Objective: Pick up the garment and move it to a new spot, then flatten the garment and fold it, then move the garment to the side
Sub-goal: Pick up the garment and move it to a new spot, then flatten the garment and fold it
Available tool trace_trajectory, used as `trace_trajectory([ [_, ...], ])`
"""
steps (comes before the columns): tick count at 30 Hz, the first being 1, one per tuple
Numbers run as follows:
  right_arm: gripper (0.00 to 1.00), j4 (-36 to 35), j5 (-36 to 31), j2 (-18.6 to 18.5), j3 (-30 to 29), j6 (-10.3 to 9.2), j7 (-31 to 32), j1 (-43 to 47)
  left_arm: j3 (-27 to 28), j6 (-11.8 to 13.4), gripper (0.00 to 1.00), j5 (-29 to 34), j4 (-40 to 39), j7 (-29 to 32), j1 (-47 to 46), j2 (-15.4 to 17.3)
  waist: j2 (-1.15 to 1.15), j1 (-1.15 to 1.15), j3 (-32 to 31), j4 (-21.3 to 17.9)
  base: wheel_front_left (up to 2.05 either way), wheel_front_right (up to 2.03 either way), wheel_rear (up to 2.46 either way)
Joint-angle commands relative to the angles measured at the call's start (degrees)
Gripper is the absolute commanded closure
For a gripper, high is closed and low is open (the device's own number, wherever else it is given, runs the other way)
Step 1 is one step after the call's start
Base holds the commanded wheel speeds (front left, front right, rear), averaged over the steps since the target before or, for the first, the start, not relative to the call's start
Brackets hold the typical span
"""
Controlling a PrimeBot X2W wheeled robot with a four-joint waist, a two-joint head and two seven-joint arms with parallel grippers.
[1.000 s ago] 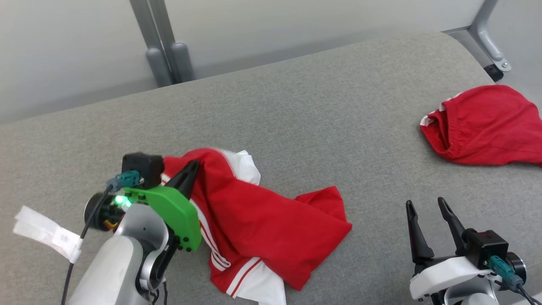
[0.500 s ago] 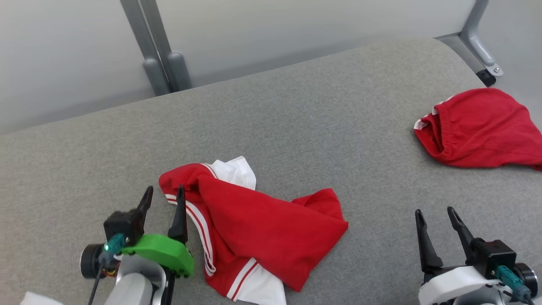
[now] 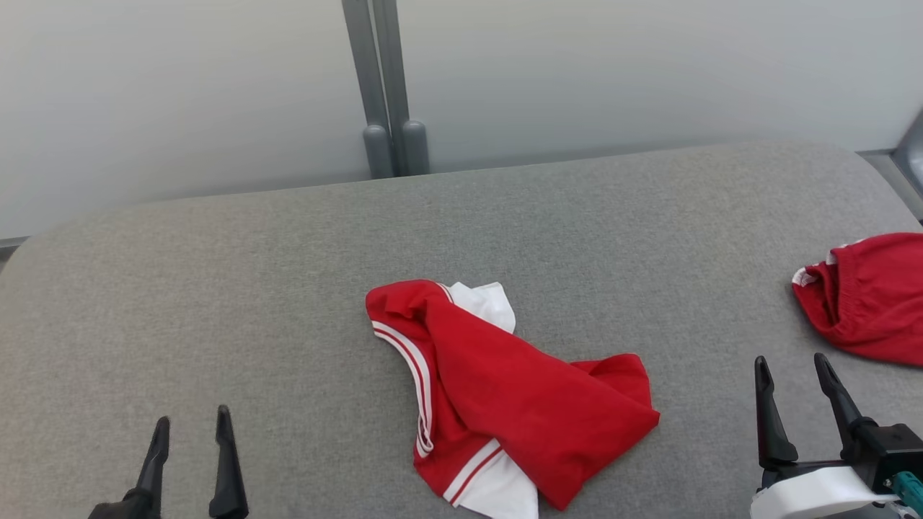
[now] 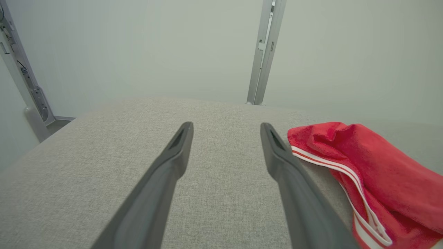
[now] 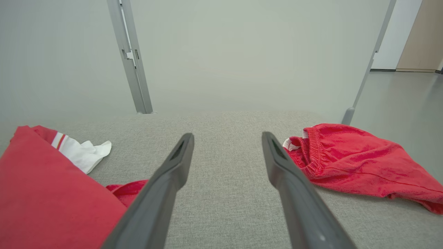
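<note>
Garment [image 3: 519, 404] crumpled mid-width on worktop [image 3: 216, 288], toward front edge; left gripper [image 3: 192, 418] spread, right gripper [image 3: 790, 360] spread, both off it.

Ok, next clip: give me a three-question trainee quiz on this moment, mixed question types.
1. True or false: the left claw grips the striped red garment.
2. Which lies nearest the other red garment? A left claw, B right claw, C grey post.
3. Fill in: the striped red garment lies ___ on the grey cushion, not flattened.
Key: 1 false, both claws are open and empty; 2 B; 3 crumpled.
</note>
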Motion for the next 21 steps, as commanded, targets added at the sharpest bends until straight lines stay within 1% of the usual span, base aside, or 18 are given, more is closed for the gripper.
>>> trace_trajectory([
  [1, 0.00, 0.3, -0.1, -0.1, 0.2, -0.01, -0.2, 0.7, 1.5, -1.2, 0.00, 1.1, -0.3, -0.1, 1.6, -0.5, 0.00, 0.00, -2.4, 2.6, 0.00, 0.00, 0.00],
  [6, 0.00, 1.2, 0.4, -0.1, 1.2, -0.01, -0.2, 1.1, 6.2, -4.9, 0.00, 2.6, -1.9, -0.2, 3.9, -2.2, 0.00, 0.00, -2.5, 3.3, 0.00, 0.00, 0.00],
  [10, 0.00, 1.6, 0.6, -0.1, 1.5, -0.01, -0.2, 1.6, 6.9, -6.6, 0.00, 3.9, -1.8, -0.2, 3.9, -2.8, 0.00, 0.00, -2.5, 3.7, 0.00, 0.00, 0.00],
  [14, 0.00, 1.9, 0.5, -0.1, 1.7, -0.01, -0.2, 1.2, 7.4, -7.5, 0.00, 4.5, -1.5, -0.2, 3.1, -3.1, 0.00, 0.00, -2.4, 3.6, 0.00, 0.00, 0.00],
  [21, 0.00, 2.1, 0.5, -0.1, 2.2, -0.01, -0.2, 0.5, 7.9, -8.0, 0.00, 3.7, -1.1, -0.2, 2.1, -3.2, 0.00, 0.00, -2.1, 3.6, 0.00, 0.00, 0.00],
])
